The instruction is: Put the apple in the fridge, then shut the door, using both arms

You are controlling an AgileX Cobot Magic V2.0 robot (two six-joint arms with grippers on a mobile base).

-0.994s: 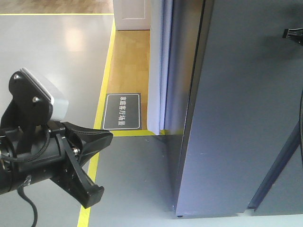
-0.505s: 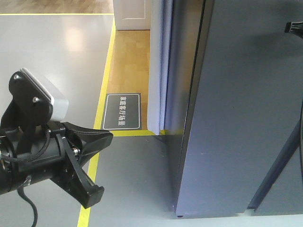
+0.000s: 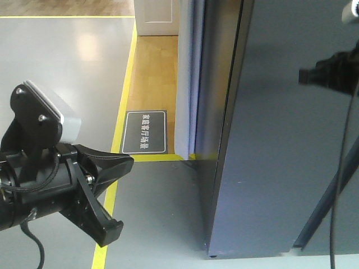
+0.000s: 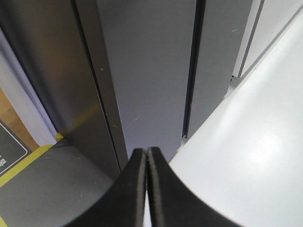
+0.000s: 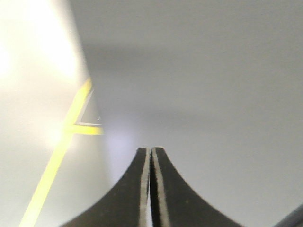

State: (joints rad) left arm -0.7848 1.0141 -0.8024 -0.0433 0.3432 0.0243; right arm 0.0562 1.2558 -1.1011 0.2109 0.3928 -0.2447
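Observation:
The fridge point(image 3: 213, 84) stands at the right, dark grey, with its door point(image 3: 280, 145) lying flat against the body along a thin dark seam. The apple is out of view. My left gripper point(image 3: 128, 162) is shut and empty, low at the left, short of the fridge's corner. In the left wrist view the gripper point(image 4: 147, 151) points at the grey door panel point(image 4: 147, 71). My right gripper point(image 3: 305, 74) is a dark blurred shape at the upper right, in front of the door. In the right wrist view the gripper point(image 5: 151, 150) is shut and empty, facing a plain grey surface.
Yellow floor tape point(image 3: 120, 112) runs from back to front left of the fridge. A black floor sign point(image 3: 145, 131) lies on wooden flooring. A white wall edge point(image 3: 185, 78) stands behind the fridge. A cable point(image 3: 342, 185) hangs at the right. A pale surface point(image 4: 251, 156) lies beside the fridge.
My right gripper has moved in from the upper right edge, leftward and down across the door's front. The left arm has not moved.

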